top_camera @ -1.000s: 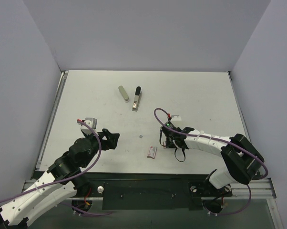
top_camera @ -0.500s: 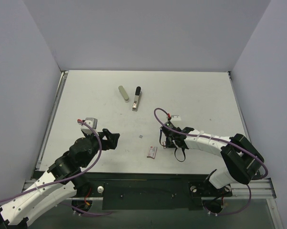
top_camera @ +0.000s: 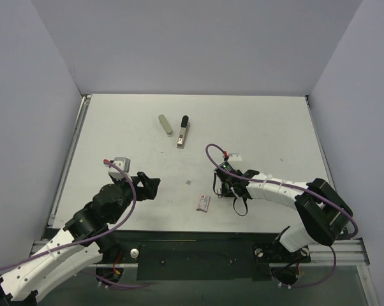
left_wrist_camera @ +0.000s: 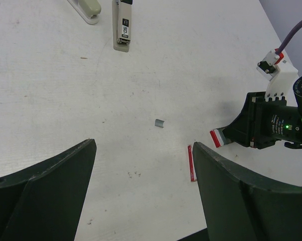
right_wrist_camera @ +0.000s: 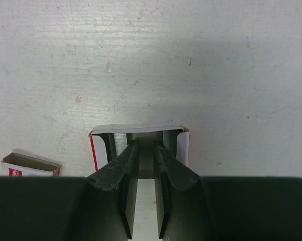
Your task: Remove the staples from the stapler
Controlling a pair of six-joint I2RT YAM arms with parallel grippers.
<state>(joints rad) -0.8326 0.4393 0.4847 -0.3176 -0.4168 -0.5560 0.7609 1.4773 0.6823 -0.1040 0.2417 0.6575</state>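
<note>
Tabletop [top_camera: 262, 121] unchanged; right jaws seemingly stay inside box [right_wrist_camera: 136, 129].

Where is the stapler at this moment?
In the top view the stapler lies toward the far edge of the table, slightly left of centre, just right of the olive-grey bar.

Noted an olive-grey bar [top_camera: 165, 125] far back on the white table [top_camera: 262, 127]; nearer, a small red-and-white carton [top_camera: 203, 203].

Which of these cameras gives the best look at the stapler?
The left wrist view: the stapler is largest there, though its far end is cropped. The top external view shows it whole but tiny. The right wrist view misses it.
</note>
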